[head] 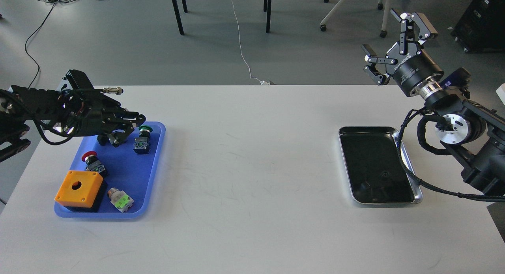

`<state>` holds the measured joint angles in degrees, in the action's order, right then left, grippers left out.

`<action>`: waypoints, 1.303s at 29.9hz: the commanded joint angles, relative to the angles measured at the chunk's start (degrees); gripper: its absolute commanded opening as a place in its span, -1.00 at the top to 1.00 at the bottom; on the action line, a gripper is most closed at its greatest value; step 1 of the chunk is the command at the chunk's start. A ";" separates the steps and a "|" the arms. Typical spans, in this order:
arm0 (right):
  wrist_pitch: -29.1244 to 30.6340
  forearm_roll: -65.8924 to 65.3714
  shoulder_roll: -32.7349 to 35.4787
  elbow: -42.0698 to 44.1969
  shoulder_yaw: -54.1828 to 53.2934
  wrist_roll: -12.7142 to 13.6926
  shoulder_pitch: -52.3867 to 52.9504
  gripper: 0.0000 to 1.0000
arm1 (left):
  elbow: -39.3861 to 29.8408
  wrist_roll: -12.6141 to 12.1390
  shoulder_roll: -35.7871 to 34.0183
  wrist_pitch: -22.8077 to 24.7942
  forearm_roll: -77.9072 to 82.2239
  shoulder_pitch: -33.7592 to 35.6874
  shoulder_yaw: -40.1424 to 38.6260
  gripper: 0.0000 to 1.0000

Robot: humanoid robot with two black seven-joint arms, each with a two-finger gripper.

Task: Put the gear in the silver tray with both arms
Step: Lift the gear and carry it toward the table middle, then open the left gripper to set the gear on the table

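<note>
Head view: the silver tray (406, 169) lies flat near the right edge of the white table (244, 155), nothing inside it, with a broad bare stretch of tabletop between it and the blue tray (156, 163) at the left edge. The right gripper (398, 39) is raised beyond the table's far right corner, fingers spread wide and holding nothing. The left gripper (118, 132) reaches low over the blue tray's far end beside a green-capped push button (143, 140); its fingers blend into dark links, so its opening cannot be told.

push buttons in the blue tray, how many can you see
3: a green-capped one at the back by the left gripper, a red-capped one mid-left, and a silver-capped one at the front. The arm may hide more.
</note>
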<state>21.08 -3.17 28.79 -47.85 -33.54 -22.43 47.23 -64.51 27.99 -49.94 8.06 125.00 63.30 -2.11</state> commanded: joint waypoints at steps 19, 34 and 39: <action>0.63 0.00 13.13 -7.08 -0.56 -0.33 -2.84 -0.96 | 10.27 -2.24 39.11 5.47 0.00 -1.51 5.80 0.68; 0.45 -0.26 13.75 -7.52 0.40 0.11 -3.20 -0.96 | 11.25 -2.32 41.06 5.30 0.00 -3.18 5.71 -0.07; 0.10 -0.17 13.83 -7.43 0.40 0.11 -2.94 -0.96 | 11.07 -1.88 38.87 4.77 -0.37 -3.00 4.49 -0.33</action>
<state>21.25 -3.39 42.54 -55.24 -33.14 -22.33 44.04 -53.33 25.71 -9.83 13.12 125.00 60.09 3.26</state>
